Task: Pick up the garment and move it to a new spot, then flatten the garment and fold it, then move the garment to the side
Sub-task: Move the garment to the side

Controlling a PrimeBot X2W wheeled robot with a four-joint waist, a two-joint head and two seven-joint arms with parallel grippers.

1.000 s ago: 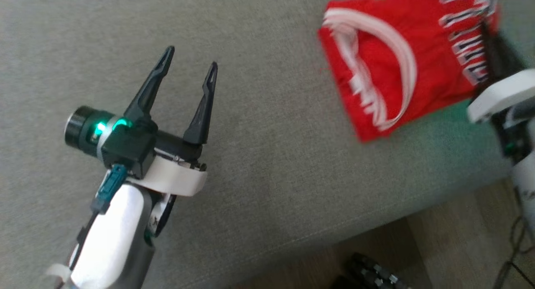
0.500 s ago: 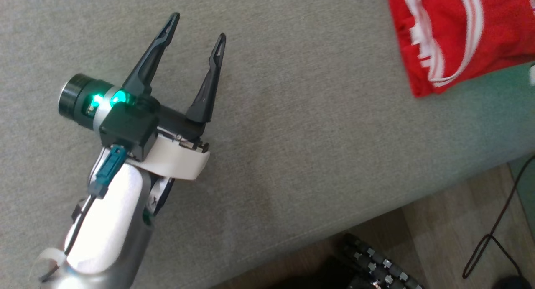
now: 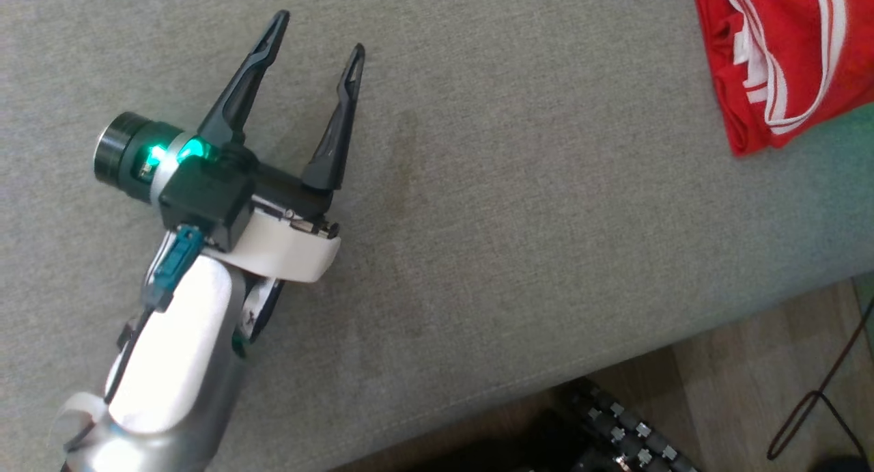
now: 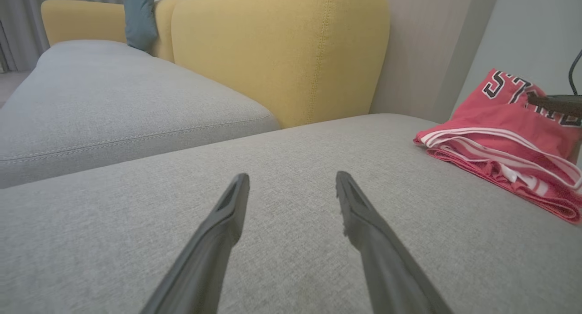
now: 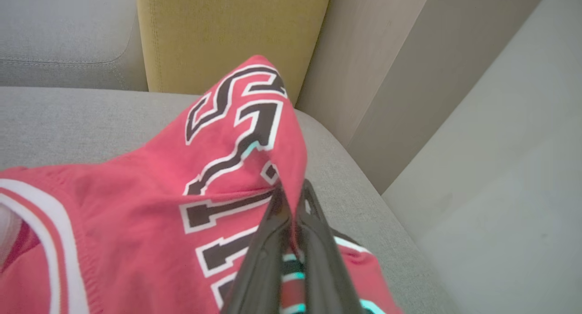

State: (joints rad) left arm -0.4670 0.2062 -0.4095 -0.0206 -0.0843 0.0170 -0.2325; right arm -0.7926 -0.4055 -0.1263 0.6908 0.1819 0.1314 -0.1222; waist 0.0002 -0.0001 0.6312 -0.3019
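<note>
The left claw gapes empty over the cushion, red garment well to its right. The right claw pinches that garment tight.

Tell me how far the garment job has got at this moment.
Done, apparently: the garment lies folded in layers near the end of the seat cushion. In hand: the right gripper is shut on a raised fold of it; the left gripper hangs open over bare cushion, apart. Left: setting it down and releasing.

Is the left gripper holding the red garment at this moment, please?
No: the left gripper stands open over the bare grey cushion, well apart from the red garment.
</note>
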